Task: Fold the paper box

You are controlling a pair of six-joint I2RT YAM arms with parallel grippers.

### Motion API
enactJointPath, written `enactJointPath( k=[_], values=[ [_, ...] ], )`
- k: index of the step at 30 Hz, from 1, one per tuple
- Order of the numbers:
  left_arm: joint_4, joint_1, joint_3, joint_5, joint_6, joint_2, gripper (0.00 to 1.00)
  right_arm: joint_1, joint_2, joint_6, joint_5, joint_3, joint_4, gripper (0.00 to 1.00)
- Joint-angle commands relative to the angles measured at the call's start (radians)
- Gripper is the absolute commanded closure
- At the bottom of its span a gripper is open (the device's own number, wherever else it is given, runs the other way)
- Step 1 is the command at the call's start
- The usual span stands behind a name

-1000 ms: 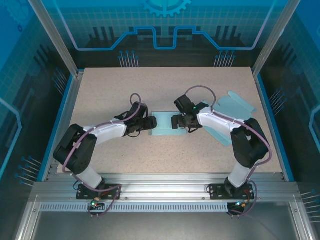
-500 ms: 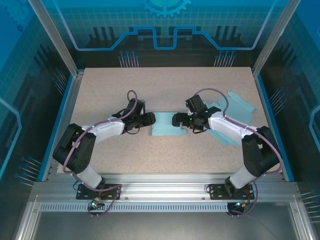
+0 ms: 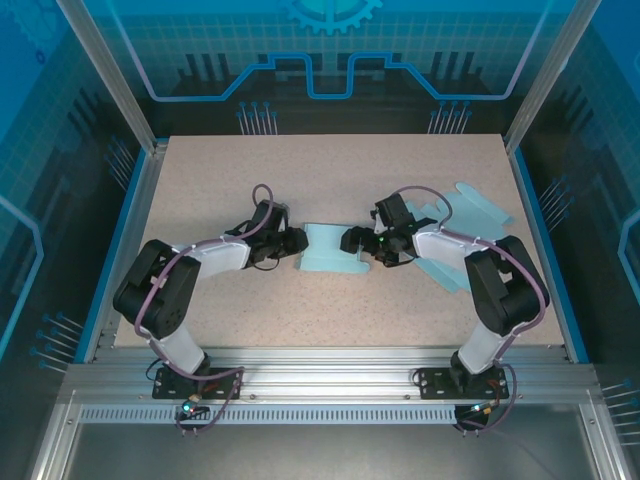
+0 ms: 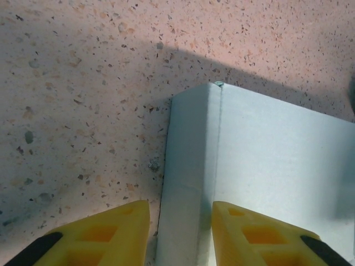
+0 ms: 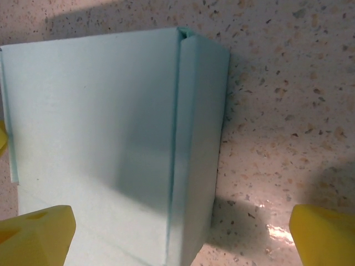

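Beige speckled worktop (image 3: 250,310) stretches away from the arm bases at its near edge. At its middle the pale blue paper box (image 3: 326,252) lies between the two tools. At the box's left end the left tool (image 3: 298,243) stands narrow, its yellow fingers (image 4: 108,233) set either side of an upturned side flap (image 4: 188,166) and very close to it; whether they pinch it I cannot tell. At the opposite end the right tool (image 3: 349,240) gapes wide, its yellow fingertips (image 5: 36,230) well apart, with the box's other raised flap (image 5: 197,138) between them, untouched. Farther back on the right, flat pale blue blanks (image 3: 478,212) lie partly under the right arm (image 3: 450,250).
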Motion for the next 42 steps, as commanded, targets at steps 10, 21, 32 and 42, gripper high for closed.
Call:
enactJointPath(
  k=[10, 21, 32, 42],
  values=[
    [0.069, 0.032, -0.084, 0.068, -0.062, 0.055, 0.73, -0.016, 0.105, 0.060, -0.131, -0.021, 0.149, 0.00],
    [0.123, 0.063, -0.114, 0.112, -0.092, 0.081, 0.78, -0.014, 0.137, 0.126, -0.287, -0.042, 0.342, 0.03],
    [0.137, 0.066, -0.115, 0.126, -0.099, 0.088, 0.78, -0.006, 0.159, 0.196, -0.401, -0.057, 0.567, 0.11],
    [0.151, 0.078, -0.121, 0.155, -0.105, 0.069, 0.77, -0.010, 0.152, 0.206, -0.399, -0.074, 0.602, 0.21]
  ],
)
